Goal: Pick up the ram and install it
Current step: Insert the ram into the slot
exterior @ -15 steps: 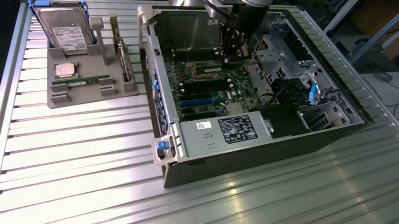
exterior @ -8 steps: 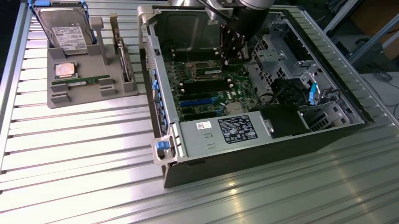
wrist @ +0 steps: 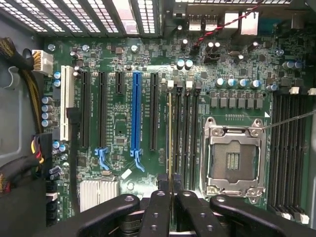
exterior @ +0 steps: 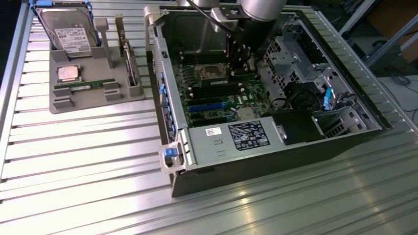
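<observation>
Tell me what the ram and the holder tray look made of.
Ram: seen edge-on in the shut pincer, a thin yellowish edge, likely laminated circuit board. Holder tray: uniform matte grey with blocky molded posts, probably plastic, possibly printed.

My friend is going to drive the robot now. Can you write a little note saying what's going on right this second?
Gripper: shut on the ram, held on edge between the fingertips, inside the open computer case.
Ram: lined up over a memory slot beside the empty CPU socket. Whether it is seated I cannot tell.
Twin ram stick: lying in the gray holder outside the case, beside the CPU chip.
Done: ram picked up and carried to the motherboard.
Left: seating it and letting go.
</observation>
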